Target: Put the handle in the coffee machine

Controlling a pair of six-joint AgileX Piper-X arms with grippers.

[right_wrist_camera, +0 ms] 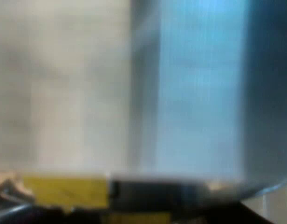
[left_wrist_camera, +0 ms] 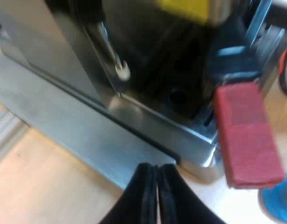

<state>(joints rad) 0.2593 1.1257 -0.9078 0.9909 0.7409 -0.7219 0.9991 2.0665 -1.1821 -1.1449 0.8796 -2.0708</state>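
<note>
The espresso machine point(left_wrist_camera: 148, 56) stands close before my left gripper point(left_wrist_camera: 156, 184), whose black fingers are pressed together with nothing between them, low over the wooden table near the drip tray's edge. The holder's red handle end point(left_wrist_camera: 248, 135) sticks out from the machine's front, past the tray's corner, and its dark part point(left_wrist_camera: 234, 58) runs up toward the machine. I cannot tell whether the holder is locked in. In the right wrist view a blurred, shiny metal wall point(right_wrist_camera: 194, 93) is very near, with a yellow patch point(right_wrist_camera: 64, 191) beneath it.
A steam wand point(left_wrist_camera: 119, 67) hangs at the machine's front above the metal drip tray point(left_wrist_camera: 87, 135). A yellow label point(left_wrist_camera: 185, 9) shows high on the machine. A blue tamper point(left_wrist_camera: 279, 205) rests on the table just under the red end.
</note>
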